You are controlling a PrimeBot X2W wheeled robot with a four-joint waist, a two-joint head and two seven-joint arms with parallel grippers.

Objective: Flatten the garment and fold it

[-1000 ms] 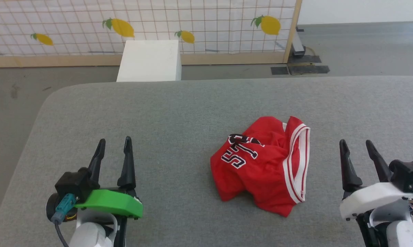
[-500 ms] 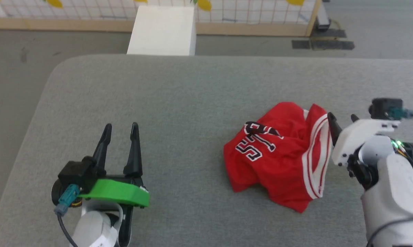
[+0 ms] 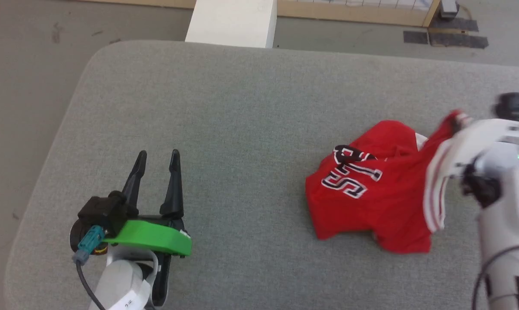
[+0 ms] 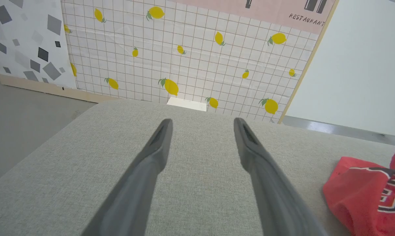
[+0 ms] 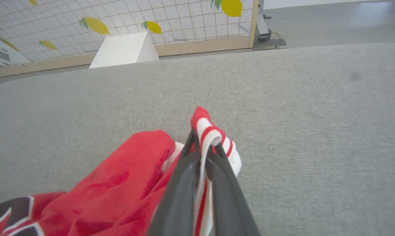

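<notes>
Pinching the striped trim [image 5: 211, 131] of the shirt [image 3: 371, 202], my right gripper [image 5: 204, 139] was clamped on it at the heap's far right corner, on the right side of the grey pad [image 3: 242, 107]. My left gripper [image 3: 158, 153] hovered spread and empty, well to the left. I judged a quick pull best, so the crumpled cloth could unfurl without slipping free.

White box [image 3: 232, 22] beyond grey table [image 3: 207, 107]
</notes>
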